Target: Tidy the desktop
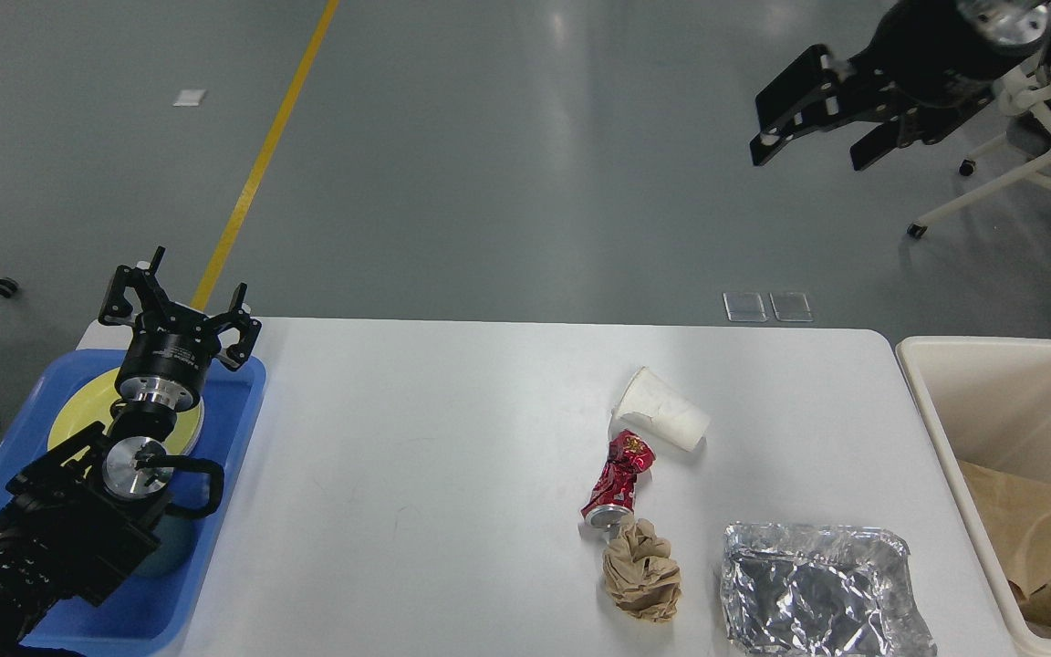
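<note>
Four pieces of rubbish lie together on the smooth white desktop [452,438], near its front right edge: a crinkled foil tray [822,589], a tipped paper cup [660,411], a paper ball [641,577] and a crushed red can [617,482], while the left gripper [177,297] over the blue tray [234,429] and the raised right gripper [808,141] both hold their jaws apart.

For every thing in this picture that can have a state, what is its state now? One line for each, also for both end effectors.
Paper cup: lying on its side, on the desktop.
Red can: crushed, lying down.
Brown paper ball: crumpled, touching the can.
Foil tray: crinkled, mouth up.
Bin: open, brown paper inside.
Left end effector: open, holding nothing, over the blue tray.
Right end effector: open, holding nothing, raised high above the desktop.
</note>
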Controlling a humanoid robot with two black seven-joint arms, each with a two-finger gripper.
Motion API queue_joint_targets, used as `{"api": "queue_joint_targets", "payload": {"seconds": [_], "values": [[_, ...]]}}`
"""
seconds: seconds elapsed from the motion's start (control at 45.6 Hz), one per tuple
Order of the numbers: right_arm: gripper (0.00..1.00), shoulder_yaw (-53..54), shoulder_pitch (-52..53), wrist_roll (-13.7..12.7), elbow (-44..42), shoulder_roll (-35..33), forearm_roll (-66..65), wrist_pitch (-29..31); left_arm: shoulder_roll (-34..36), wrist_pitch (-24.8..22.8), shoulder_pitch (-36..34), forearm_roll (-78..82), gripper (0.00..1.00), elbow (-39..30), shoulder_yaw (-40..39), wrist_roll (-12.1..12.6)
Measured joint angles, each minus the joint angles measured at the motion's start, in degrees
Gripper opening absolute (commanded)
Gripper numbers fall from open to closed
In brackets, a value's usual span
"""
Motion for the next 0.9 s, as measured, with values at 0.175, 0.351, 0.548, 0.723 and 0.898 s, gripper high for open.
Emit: {"api": "queue_joint_targets", "payload": {"seconds": [0.175, 0.351, 0.548, 0.723, 0.898], "values": [[1.0, 0.91, -6.65, -0.07, 0.16, 10.47, 0.36, -4.65, 0.0, 0.0, 0.0, 0.0, 0.97, 0.0, 0.01, 0.0], [1.0, 0.92, -15.33, -0.12, -0.63, 15.88, 1.03, -15.77, 0.0, 0.0, 0.0, -0.01, 0.97, 0.0, 0.01, 0.0], [1.0, 0.88, -23.14, -0.13, -1.11, 17.26, 1.18, -27.1, 0.0, 0.0, 0.0, 0.0, 0.97, 0.0, 0.01, 0.0], [1.0, 0.42, -29.26, -0.34, -1.22, 17.37, 2.2, -31.85, 0.0, 0.0, 0.0, -0.01, 0.97, 0.0, 0.0, 0.0], [1.0, 0.03, -33.23, -1.0, -1.05, 17.38, 2.59, -32.54, -0.01, 0.0, 0.0, 0.0, 0.97, 0.0, 0.0, 0.0]]}}
